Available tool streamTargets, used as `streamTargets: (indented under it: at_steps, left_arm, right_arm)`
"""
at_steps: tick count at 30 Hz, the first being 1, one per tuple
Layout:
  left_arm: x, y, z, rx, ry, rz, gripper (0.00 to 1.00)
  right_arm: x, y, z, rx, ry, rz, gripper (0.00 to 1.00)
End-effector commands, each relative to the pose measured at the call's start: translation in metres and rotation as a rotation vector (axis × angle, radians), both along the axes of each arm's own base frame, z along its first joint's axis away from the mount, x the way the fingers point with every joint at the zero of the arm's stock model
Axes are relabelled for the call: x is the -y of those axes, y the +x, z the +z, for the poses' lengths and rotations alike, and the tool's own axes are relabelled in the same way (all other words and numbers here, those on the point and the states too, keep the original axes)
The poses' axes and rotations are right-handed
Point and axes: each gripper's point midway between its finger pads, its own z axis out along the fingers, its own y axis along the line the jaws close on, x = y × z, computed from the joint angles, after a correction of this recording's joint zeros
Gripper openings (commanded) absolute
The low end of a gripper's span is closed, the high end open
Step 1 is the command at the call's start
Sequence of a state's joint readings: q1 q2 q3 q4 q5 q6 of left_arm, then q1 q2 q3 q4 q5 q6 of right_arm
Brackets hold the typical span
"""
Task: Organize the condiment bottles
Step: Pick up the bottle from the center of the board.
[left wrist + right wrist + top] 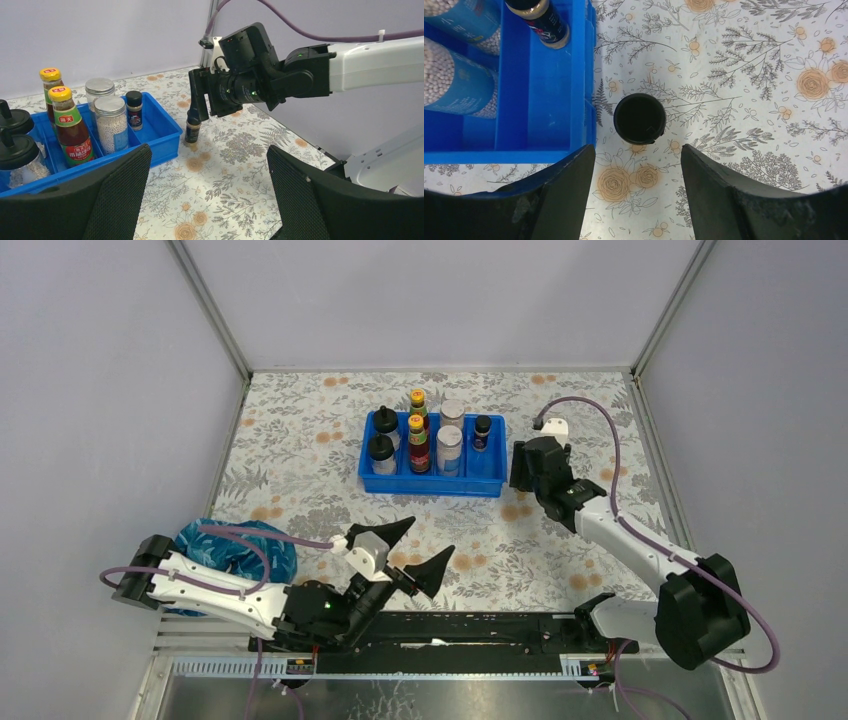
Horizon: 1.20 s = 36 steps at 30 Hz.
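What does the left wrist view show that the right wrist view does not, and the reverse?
Only left wrist: the right gripper, open, seen from outside; two yellow-capped sauce bottles; two black-domed bottles. Only right wrist: the top of the loose small bottle's cap, seen straight down, touching neither finger. Both: the blue tray, two jars and one small bottle inside it, the loose small bottle standing on the table beside it.

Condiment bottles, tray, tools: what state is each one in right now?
Blue tray, holding seven upright bottles.
Yellow-capped bottles, upright in tray.
Silver-lidded jars, upright in tray.
Black-domed bottles, upright in tray.
Tiny bottle in tray, upright, capped.
Tiny bottle outside, upright on table beside tray, ungripped.
Right tool, open above that bottle.
Left tool, open, empty.
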<state>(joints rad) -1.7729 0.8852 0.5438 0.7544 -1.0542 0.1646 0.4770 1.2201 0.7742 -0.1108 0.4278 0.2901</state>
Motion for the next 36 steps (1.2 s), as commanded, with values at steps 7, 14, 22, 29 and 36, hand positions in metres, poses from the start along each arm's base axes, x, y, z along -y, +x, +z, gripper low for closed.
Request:
streamTargets:
  at_steps: [7,14,22,29,36]
  left_arm:
    - [-0.004,-0.002,-0.002,-0.023,-0.031,-0.014,0.90]
    - [-0.006,-0.002,-0.003,-0.026,-0.038,-0.019,0.90]
    - [-0.006,-0.002,-0.003,-0.022,-0.037,-0.019,0.90]
    - [-0.005,-0.001,-0.001,-0.011,-0.036,-0.016,0.90]
    - [-0.003,-0.002,0.000,0.003,-0.027,-0.013,0.90]
  right_arm:
    - [-0.005,0.016,-0.007,0.027,0.000,-0.027,0.71]
    - [-0.005,0.021,-0.011,0.022,-0.016,-0.031,0.71]
    - [-0.005,0.031,-0.015,0.024,-0.014,-0.031,0.71]
    - [-0.001,0.038,-0.018,0.018,-0.020,-0.034,0.70]
    - [0.001,0.043,-0.019,0.016,-0.017,-0.033,0.67]
